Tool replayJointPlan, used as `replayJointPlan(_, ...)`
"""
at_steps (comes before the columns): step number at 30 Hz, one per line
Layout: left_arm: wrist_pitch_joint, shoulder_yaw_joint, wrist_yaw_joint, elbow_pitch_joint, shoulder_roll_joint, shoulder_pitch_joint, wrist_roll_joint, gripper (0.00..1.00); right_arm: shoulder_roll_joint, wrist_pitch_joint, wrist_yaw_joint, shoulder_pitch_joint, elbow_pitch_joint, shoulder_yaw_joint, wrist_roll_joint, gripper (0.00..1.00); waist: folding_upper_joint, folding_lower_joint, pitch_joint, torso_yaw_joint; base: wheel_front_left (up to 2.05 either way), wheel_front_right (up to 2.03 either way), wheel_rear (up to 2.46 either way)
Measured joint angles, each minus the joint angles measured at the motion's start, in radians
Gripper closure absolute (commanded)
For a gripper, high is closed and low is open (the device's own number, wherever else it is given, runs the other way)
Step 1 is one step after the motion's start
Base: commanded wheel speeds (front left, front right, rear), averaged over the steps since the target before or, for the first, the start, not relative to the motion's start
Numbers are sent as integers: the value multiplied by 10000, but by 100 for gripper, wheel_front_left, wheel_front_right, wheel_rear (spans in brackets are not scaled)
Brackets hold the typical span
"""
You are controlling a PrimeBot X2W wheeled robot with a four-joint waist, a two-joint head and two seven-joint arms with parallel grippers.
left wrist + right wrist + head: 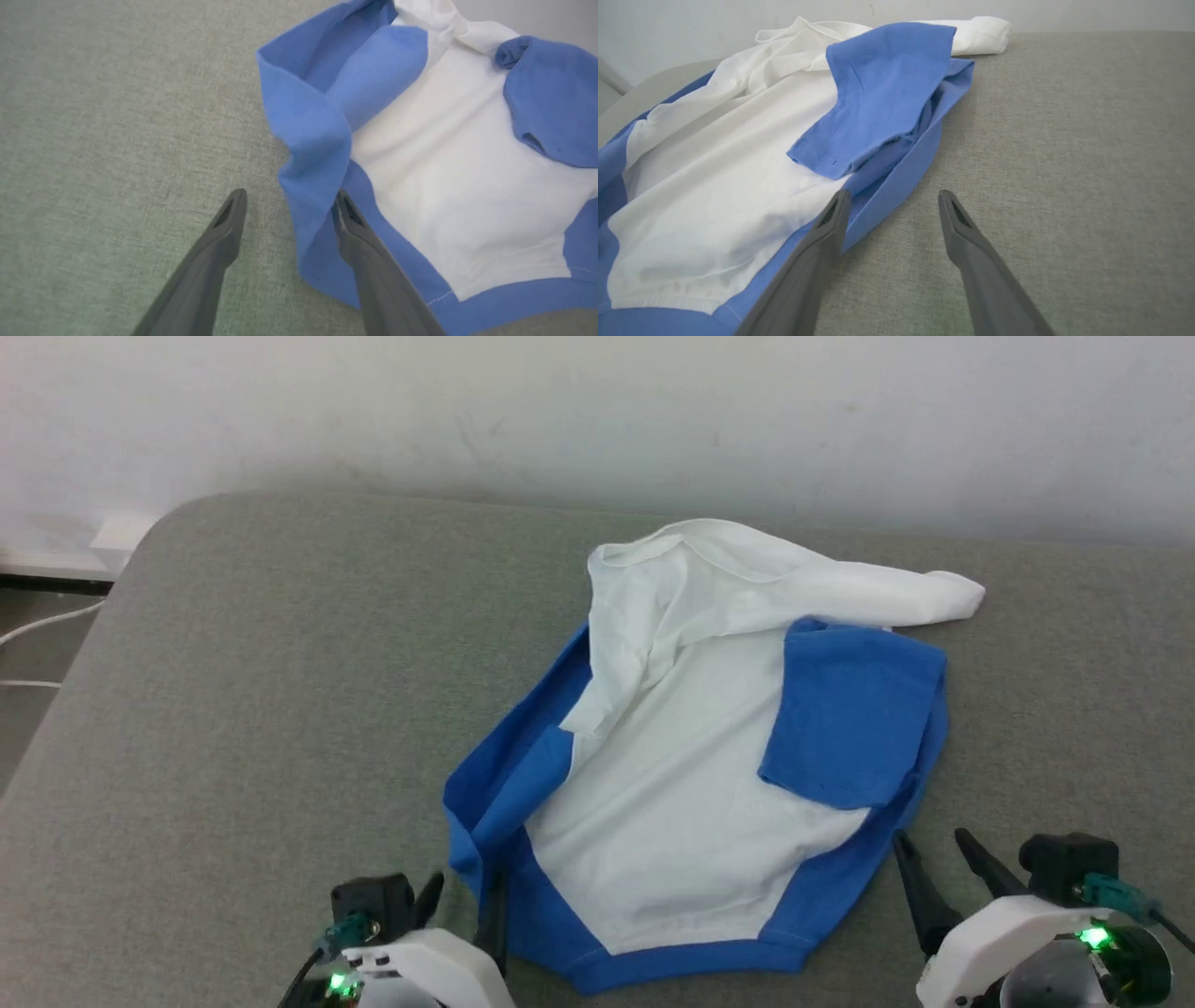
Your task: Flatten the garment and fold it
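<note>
The garment [681, 784] lies rumpled on the grey padded surface, white in the middle with blue sleeves folded in over it and a blue band along its near edge. My left gripper [462, 903] stands open at its near left corner. In the left wrist view a raised blue fold of the garment [458, 177] hangs between the spread fingers of the left gripper [289, 196], close to the right finger. My right gripper [932, 845] is open at the near right edge. In the right wrist view, the left finger of the right gripper [894, 196] lies against the garment's [728, 177] blue edge.
The grey padded surface [233, 709] runs wide to the left and right of the shirt, with a rounded far-left corner. A white wall [560, 411] stands behind it. Floor with white cables [37, 625] shows past the left edge.
</note>
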State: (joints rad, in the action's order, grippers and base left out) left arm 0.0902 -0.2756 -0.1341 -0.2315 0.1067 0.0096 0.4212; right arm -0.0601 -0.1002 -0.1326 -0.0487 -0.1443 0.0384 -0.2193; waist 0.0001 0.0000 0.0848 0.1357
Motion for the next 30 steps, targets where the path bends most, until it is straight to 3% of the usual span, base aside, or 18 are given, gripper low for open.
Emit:
replayJointPlan(6,-2466,-270,581,259,25,-453,-587,0,-4,-1549,-2,-35,414,-305,-316,0,0,0,-141,335,0,0,0)
replayJointPlan(9,-3175,-387,616,261,174,-563,-1126,0,-42,-2612,-2,-34,380,-324,-130,0,0,0,-226,492,0,0,0)
replayJointPlan(15,-3461,-403,600,349,136,-616,-1607,0,-35,-3979,0,271,-65,-63,288,0,0,-1,-270,799,0,0,0)
replayJointPlan(22,-3465,-259,631,477,-140,-617,-1733,0,-171,-4424,-2,1052,-798,-10,936,0,0,-1,-25,1009,0,0,0)
replayJointPlan(23,-3465,-236,642,464,-169,-619,-1756,0,-207,-4441,-4,1141,-882,-12,1014,6,0,-1,16,1031,0,0,0)
replayJointPlan(24,-3467,-215,652,435,-182,-622,-1756,0,-238,-4449,-6,1216,-949,-12,1087,65,0,-1,55,1051,0,0,0)
replayJointPlan(25,-3469,-198,719,397,-198,-630,-1762,0,-259,-4443,-8,1282,-993,27,1156,100,0,0,90,1069,0,0,0)
replayJointPlan(30,-3473,-71,807,286,-313,-638,-1802,0,-255,-4109,-10,1363,-1043,756,1310,100,0,0,139,1044,0,0,0)
